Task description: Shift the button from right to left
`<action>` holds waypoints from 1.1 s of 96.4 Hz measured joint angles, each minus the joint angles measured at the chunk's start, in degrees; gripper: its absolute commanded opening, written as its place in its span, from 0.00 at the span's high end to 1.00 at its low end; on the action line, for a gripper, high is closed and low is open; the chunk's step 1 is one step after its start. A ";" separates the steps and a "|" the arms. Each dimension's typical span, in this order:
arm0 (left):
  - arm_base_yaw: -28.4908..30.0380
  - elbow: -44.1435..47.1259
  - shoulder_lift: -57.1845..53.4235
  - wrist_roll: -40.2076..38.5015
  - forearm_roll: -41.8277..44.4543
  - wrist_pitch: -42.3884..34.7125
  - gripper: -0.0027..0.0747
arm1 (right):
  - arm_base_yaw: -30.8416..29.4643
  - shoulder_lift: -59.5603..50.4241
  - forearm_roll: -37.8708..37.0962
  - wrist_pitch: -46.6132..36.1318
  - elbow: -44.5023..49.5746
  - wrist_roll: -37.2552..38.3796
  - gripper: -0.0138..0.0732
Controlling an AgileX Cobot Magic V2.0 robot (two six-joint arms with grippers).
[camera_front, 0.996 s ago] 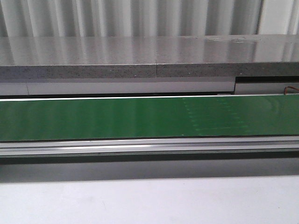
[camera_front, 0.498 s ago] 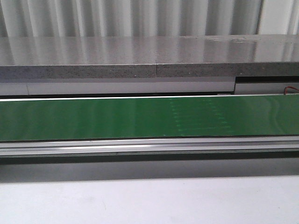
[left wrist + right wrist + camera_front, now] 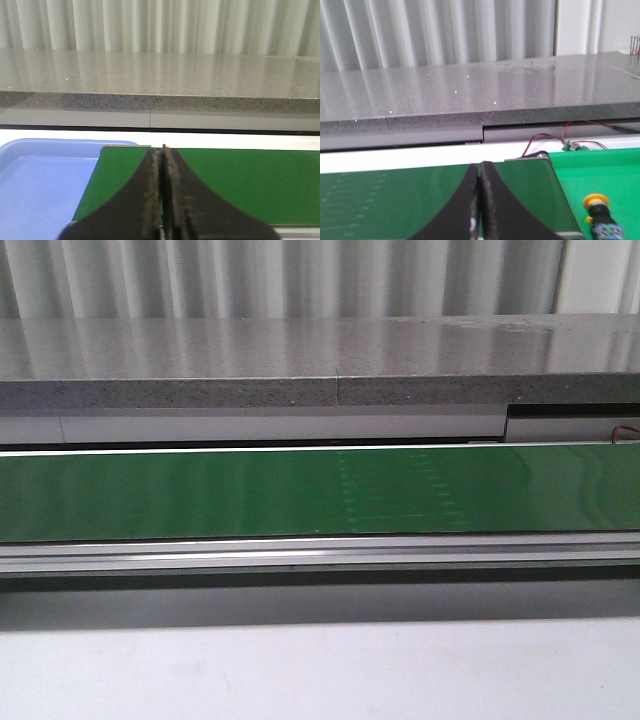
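Right wrist view: round yellow-capped button (image 3: 596, 202) beside smooth green belt (image 3: 420, 200).

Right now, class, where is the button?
Only the right wrist view shows the button: it stands on a bright green surface, just beyond the conveyor belt's end.

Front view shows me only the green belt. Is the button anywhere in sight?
Observer: Yes. The right wrist view shows the button on a bright green surface past the end of the belt.
Operator: Is the right pincer on it?
Observer: No. The right pincer is shut, empty and apart from it.
Operator: What's at the left end?
Observer: A blue tray sits beside the belt's end, in the left wrist view.
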 measured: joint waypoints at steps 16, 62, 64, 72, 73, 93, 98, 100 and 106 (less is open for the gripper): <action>0.00 0.00 0.00 0.00 0.00 0.00 0.99 | 0.00 6.75 -2.69 13.86 -9.75 0.00 0.92; 0.00 0.00 0.00 0.00 0.00 0.00 0.99 | 0.00 30.70 -3.59 34.85 -27.69 0.00 0.92; 0.00 0.00 0.00 0.00 0.00 0.00 0.99 | 0.00 31.03 -3.59 34.85 -27.69 0.00 0.92; 0.00 0.00 0.00 0.00 0.00 0.00 0.99 | 0.00 32.44 -3.59 34.74 -27.69 0.00 0.92; 0.00 0.00 0.00 0.00 0.00 0.00 0.99 | 0.00 32.52 -3.59 34.74 -27.69 0.00 0.92; 0.00 0.00 0.00 0.00 0.00 0.00 0.99 | 0.00 33.06 -3.47 34.74 -27.69 0.00 0.74; 0.00 0.00 0.00 0.00 0.00 0.00 0.99 | 0.00 33.06 -3.07 34.74 -27.69 0.00 0.62; 0.00 0.00 0.00 0.00 0.00 0.00 0.99 | 0.00 33.06 -2.80 34.74 -27.69 0.00 0.56; 0.00 0.00 0.00 0.00 0.00 0.00 0.99 | 0.00 33.06 -2.08 34.74 -27.69 0.00 0.40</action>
